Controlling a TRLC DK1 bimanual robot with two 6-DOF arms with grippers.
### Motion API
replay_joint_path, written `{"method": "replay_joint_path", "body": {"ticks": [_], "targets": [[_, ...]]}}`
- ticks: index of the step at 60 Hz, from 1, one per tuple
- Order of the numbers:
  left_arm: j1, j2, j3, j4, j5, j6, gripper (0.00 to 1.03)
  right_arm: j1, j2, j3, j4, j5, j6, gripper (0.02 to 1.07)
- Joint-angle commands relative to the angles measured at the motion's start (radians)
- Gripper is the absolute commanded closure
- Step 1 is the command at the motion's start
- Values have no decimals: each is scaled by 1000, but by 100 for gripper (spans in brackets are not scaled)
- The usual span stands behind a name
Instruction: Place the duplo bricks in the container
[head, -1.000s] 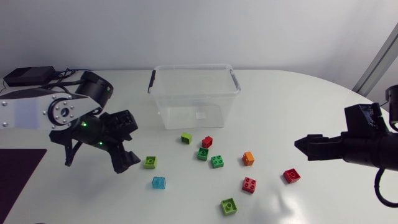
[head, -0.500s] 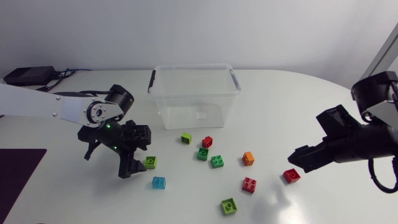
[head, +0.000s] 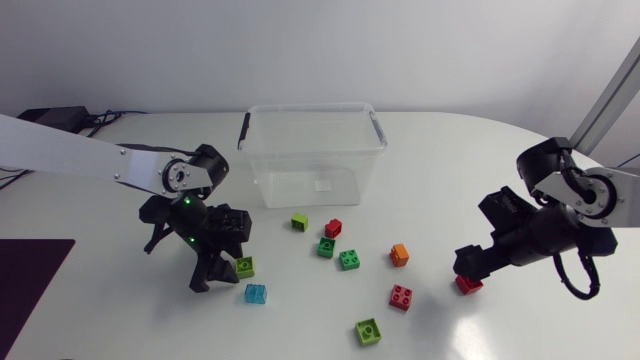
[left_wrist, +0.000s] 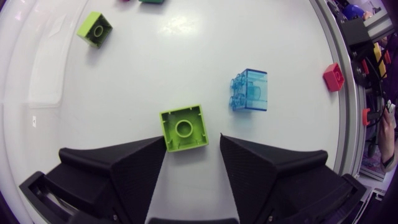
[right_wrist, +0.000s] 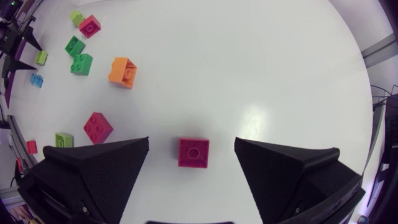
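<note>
Straddling a lime brick (left_wrist: 183, 127) on the table (head: 450, 180) with the left claw (left_wrist: 193, 144), spread open, gripping nothing | hovering the right claw (right_wrist: 192, 142), likewise wide open, over a red brick (right_wrist: 193, 152) | leaving the container (head: 310, 108) empty, well apart | judging nothing placed yet, every brick remaining loose
</note>
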Motion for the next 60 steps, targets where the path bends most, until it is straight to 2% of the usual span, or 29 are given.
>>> {"method": "replay_joint_path", "body": {"ticks": [1,10,11,32,47,60], "targets": [[-18,22,27,-23,18,45,56,3,27,-33,14,20,-12,8],[-29,21,35,-39,33,45,59,-3,61,-48,31,40,-21,10],[-32,21,43,-48,38,45,62,-6,73,-52,36,51,-23,10],[-31,-14,34,-80,61,45,62,-11,128,-97,86,66,-32,13],[-46,-13,14,-60,64,33,63,-6,137,-108,102,89,-31,14],[-15,-60,53,-85,64,33,64,-3,133,-123,139,99,-38,26]]}}
